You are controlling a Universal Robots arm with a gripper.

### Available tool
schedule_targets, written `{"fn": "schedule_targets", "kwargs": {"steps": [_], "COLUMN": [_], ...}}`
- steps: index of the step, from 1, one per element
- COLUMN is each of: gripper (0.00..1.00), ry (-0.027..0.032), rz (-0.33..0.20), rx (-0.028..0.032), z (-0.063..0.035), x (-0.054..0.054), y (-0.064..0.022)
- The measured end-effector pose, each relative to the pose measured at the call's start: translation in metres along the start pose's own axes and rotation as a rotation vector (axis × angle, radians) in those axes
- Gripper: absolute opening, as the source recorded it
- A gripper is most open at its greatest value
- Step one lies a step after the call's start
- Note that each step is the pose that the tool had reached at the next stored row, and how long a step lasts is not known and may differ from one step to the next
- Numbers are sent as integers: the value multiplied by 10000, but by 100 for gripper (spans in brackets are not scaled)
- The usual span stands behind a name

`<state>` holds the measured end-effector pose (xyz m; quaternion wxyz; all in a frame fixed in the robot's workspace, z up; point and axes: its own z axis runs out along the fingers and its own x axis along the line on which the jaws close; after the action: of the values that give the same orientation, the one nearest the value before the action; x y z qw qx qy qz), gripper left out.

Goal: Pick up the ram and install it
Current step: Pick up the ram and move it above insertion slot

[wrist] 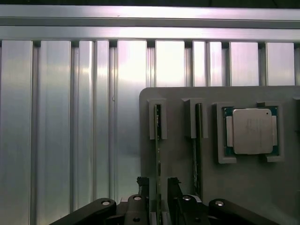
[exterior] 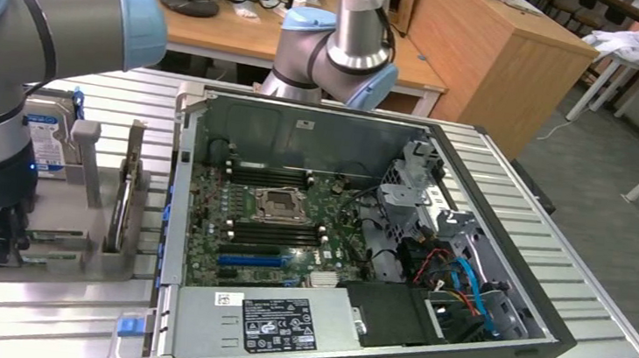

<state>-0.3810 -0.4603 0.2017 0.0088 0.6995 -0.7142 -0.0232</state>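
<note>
The black end effector is standing released, its fingers straddling the thin green ram stick with narrow gaps either side. The ram is standing on edge in the flat grey holder plate, near that plate's outer edge. Beyond that edge, the ribbed aluminium surface is lying open.

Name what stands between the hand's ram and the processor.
In the wrist view, a second ram stick stands on edge in the grey holder, between the ram and processor.
</note>
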Motion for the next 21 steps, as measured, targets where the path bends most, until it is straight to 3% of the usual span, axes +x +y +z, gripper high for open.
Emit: {"fn": "schedule_targets", "kwargs": {"steps": [21], "gripper": [30], "ry": [0], "rz": [0], "rx": [0], "z": [3], "x": [-2], "y": [-135]}}
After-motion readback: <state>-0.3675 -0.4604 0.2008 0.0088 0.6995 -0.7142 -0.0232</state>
